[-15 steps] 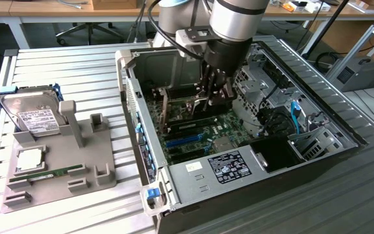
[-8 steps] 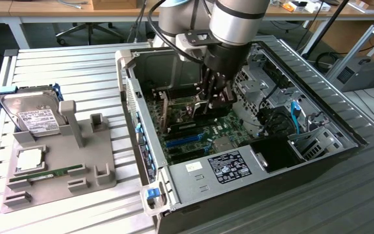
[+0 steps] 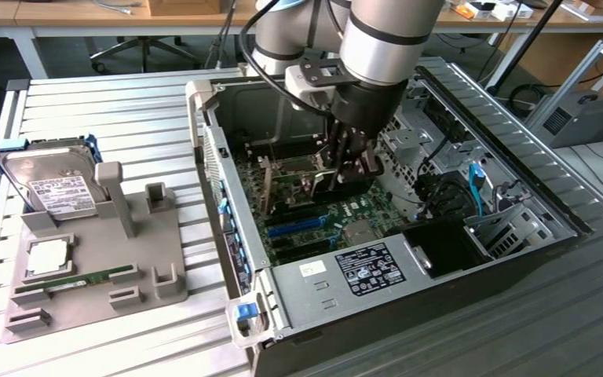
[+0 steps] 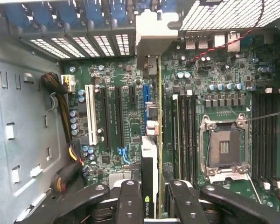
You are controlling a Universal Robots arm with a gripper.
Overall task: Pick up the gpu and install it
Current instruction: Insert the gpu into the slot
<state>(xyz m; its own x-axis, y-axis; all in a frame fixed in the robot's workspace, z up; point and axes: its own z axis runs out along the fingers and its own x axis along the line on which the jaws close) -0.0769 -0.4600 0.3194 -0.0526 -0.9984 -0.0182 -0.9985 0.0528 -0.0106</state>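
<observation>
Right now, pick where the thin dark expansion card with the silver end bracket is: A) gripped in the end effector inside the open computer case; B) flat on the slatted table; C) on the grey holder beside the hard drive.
A: the card sits edge-on in the end effector above the green motherboard.

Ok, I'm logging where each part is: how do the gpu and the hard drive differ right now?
The gpu is gripped in the claw inside the computer case, above the motherboard; the hard drive leans on the grey stand outside it, untouched. The gpu is a thin card with a metal end bracket; the hard drive is a boxy silver block with a white label. Neither lies flat.
</observation>
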